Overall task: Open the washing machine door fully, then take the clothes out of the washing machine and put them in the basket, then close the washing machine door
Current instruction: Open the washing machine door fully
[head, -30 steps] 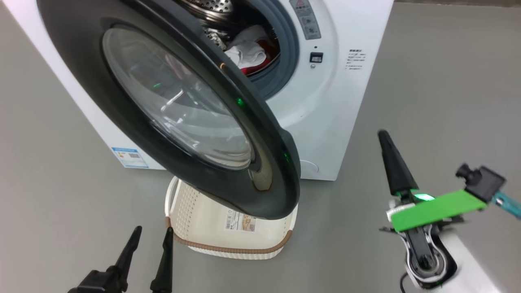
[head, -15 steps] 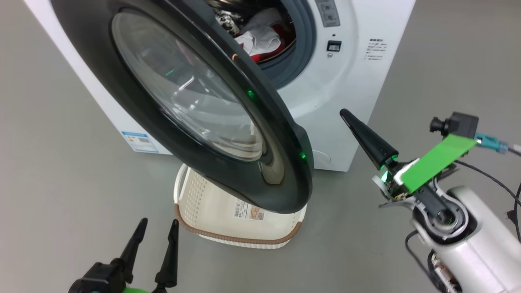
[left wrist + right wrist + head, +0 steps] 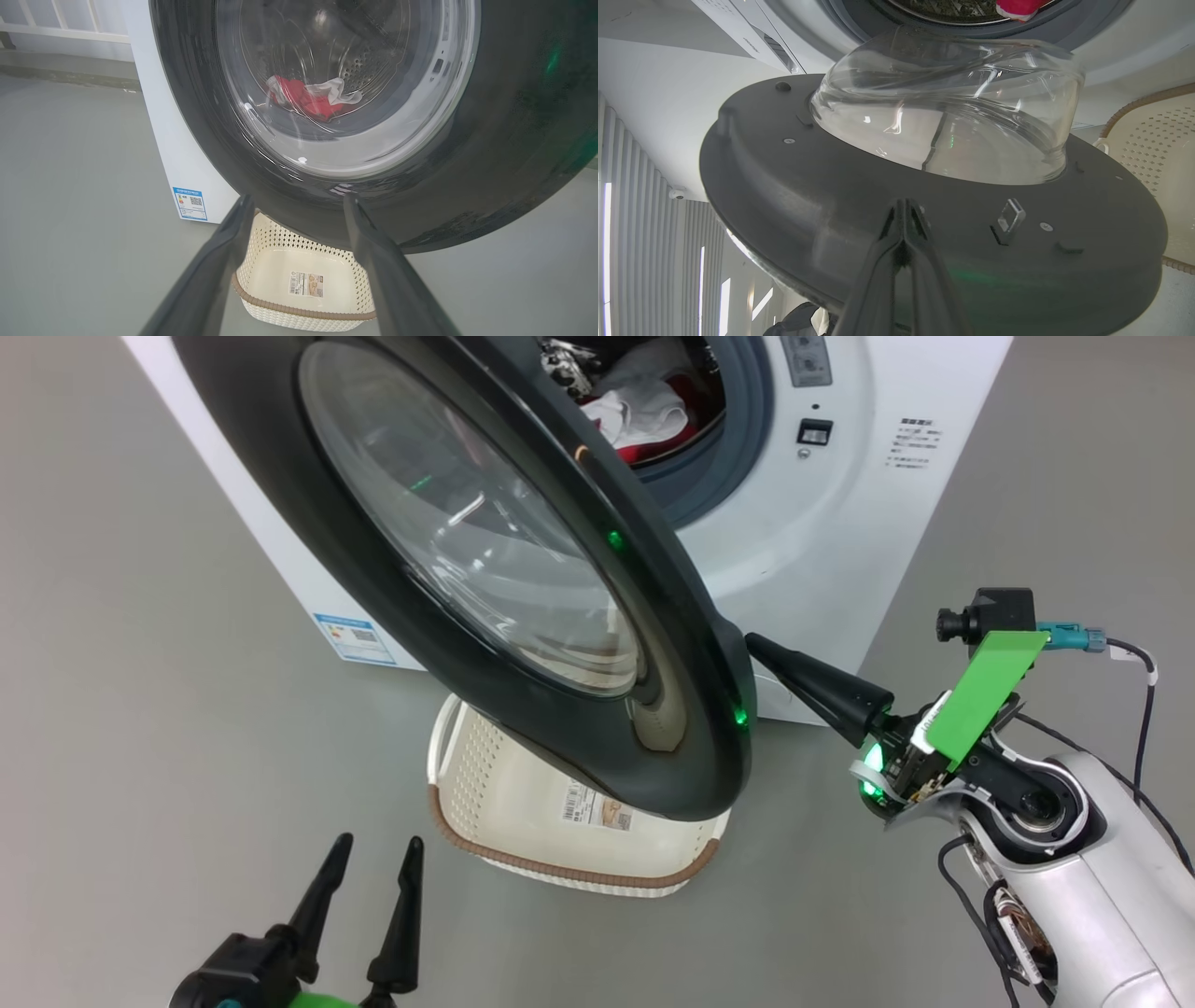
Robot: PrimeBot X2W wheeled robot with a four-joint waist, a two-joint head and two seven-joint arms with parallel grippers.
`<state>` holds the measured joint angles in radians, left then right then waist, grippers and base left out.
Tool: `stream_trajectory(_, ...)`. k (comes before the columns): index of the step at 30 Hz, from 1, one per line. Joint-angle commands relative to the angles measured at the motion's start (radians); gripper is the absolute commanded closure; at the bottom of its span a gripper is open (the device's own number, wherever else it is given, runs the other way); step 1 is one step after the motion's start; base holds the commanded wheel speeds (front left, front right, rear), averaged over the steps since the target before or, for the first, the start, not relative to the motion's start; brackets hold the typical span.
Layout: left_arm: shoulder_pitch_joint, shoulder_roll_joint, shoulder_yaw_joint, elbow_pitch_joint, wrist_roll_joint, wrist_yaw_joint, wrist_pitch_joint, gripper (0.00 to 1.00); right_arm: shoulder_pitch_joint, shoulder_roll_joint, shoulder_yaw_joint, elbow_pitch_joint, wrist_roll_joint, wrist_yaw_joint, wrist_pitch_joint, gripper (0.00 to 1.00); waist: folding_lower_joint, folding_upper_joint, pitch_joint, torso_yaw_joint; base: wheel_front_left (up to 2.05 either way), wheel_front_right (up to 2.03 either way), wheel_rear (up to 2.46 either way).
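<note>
The washing machine door (image 3: 523, 569), black-rimmed with a glass bowl, stands partly open in front of the white washing machine (image 3: 822, 551). Red and white clothes (image 3: 653, 411) lie in the drum. The cream basket (image 3: 579, 845) sits on the floor beneath the door. My right gripper (image 3: 752, 641) is shut, its tip at the inner side of the door's free edge. In the right wrist view that gripper (image 3: 903, 204) points at the door's grey inner face (image 3: 784, 186), just below the glass bowl. My left gripper (image 3: 378, 845) stands open, low and left of the basket, holding nothing. The left wrist view shows the clothes (image 3: 313, 95) through the glass.
Grey floor (image 3: 140, 709) lies open to the left and right of the machine. A blue sticker (image 3: 359, 639) marks the machine's front panel. A white railing (image 3: 56, 28) runs along the far wall.
The head camera has shifted, so the whole scene sits further right. My shut right gripper has swung left, from apart on the right up to the door's free edge. The left gripper stays open.
</note>
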<state>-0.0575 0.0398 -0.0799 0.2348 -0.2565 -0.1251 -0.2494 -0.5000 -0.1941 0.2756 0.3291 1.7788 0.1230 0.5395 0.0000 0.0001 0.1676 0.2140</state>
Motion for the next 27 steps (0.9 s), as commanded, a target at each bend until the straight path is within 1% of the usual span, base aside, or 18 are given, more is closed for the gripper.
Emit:
stream_trajectory(1,-0.025,0.010,0.027,-0.017,-0.004,-0.006,-0.012,0.00,-0.029,0.013,-0.001,-0.021,-0.012,0.008,0.014,1.00,0.0000,-0.0001,-0.001,0.007,0.00,0.00,0.00)
stream_trajectory(6,-0.021,0.010,0.018,-0.013,-0.009,-0.006,-0.012,0.00,-0.008,0.039,-0.023,-0.012,-0.038,0.008,0.067,1.00,0.0000,-0.0001,-0.015,0.027,0.00,0.00,0.00)
stream_trajectory(14,-0.001,0.010,0.011,-0.012,-0.011,-0.002,-0.012,0.00,0.038,0.076,-0.024,-0.021,-0.085,0.008,0.116,1.00,0.0000,-0.0001,-0.050,0.062,0.00,0.00,0.00)
stream_trajectory(27,0.035,0.010,0.001,-0.018,-0.013,0.011,-0.012,0.00,0.096,0.121,-0.012,-0.030,-0.128,0.008,0.163,1.00,0.0000,-0.0001,-0.097,0.155,0.00,0.00,0.00)
